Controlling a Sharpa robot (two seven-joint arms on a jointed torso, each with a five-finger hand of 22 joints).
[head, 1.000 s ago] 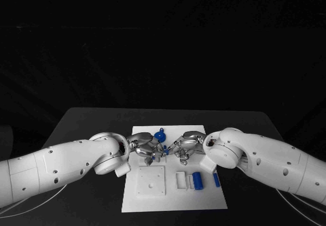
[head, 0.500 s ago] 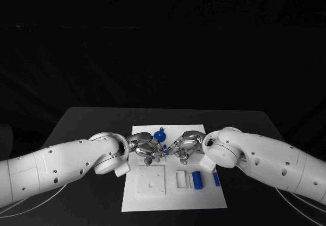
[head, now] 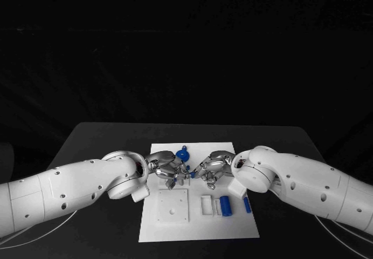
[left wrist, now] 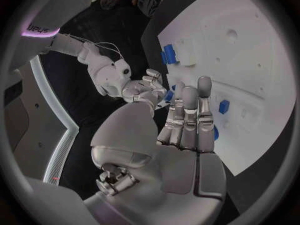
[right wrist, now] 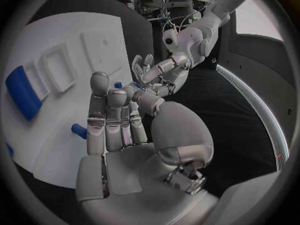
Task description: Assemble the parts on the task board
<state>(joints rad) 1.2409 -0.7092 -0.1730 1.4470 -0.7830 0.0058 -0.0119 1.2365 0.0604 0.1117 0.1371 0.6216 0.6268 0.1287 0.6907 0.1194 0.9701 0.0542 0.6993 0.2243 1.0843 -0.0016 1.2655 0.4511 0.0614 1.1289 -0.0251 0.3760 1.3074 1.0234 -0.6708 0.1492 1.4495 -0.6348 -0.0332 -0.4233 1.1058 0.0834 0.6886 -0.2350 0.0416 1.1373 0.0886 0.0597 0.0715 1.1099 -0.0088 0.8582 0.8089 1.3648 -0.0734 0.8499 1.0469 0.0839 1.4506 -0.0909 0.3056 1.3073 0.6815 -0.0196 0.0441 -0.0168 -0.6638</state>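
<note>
We have both hands meeting over the task board (head: 198,226): left hand (head: 167,168) and right hand (head: 211,167) together pinch 1 small blue part (head: 190,173), seemingly stiff, light and slippery; it wants fingertip holds at its ends.

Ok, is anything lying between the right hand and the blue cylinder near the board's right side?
Nothing visible. In the head view the blue cylinder lies beside a white holder on the task board, just nearer the robot than the right hand, with bare board between them. The left hand stays to the other side.

The left hand (head: 167,168) and right hand (head: 211,168) pinch a small blue part.
</note>
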